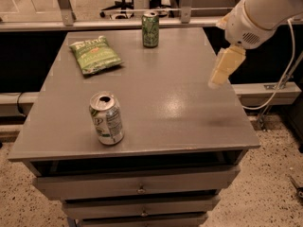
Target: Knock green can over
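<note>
The green can (150, 29) stands upright at the far edge of the grey table (161, 103), near its middle. It is wholly green with a silver top rim. My gripper (222, 70) hangs from the white arm at the right, above the table's right side. It is well to the right of the green can and nearer to me, touching nothing.
A white-and-silver can with green marks (106, 119) stands upright near the table's front left. A flat green chip bag (94, 56) lies at the far left. Drawers sit under the tabletop. A metal rail runs behind the table. A cable hangs at the right.
</note>
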Tool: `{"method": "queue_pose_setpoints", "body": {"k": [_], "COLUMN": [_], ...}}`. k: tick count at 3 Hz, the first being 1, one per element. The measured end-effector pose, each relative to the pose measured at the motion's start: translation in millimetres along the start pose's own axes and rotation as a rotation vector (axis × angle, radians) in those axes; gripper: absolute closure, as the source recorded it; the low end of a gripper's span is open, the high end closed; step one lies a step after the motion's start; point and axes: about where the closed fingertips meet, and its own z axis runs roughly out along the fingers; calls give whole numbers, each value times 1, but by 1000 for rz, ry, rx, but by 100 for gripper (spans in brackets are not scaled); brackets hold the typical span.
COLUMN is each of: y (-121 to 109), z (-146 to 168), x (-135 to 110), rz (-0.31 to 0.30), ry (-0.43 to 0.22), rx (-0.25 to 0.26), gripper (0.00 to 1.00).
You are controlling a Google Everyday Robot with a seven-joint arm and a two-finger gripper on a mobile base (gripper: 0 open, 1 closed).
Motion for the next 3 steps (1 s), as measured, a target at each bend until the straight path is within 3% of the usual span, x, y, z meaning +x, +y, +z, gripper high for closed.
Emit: {"method": "queue_pose_setpoints", "body": {"k": [1, 2, 3], "y": [-28, -28, -43], "z": [23, 23, 49], "x": [-12, -12, -16], "rz": [17, 17, 70], "ry": [-45, -45, -136], "rx": [39, 39, 48], "gripper": [0, 0, 0]}}
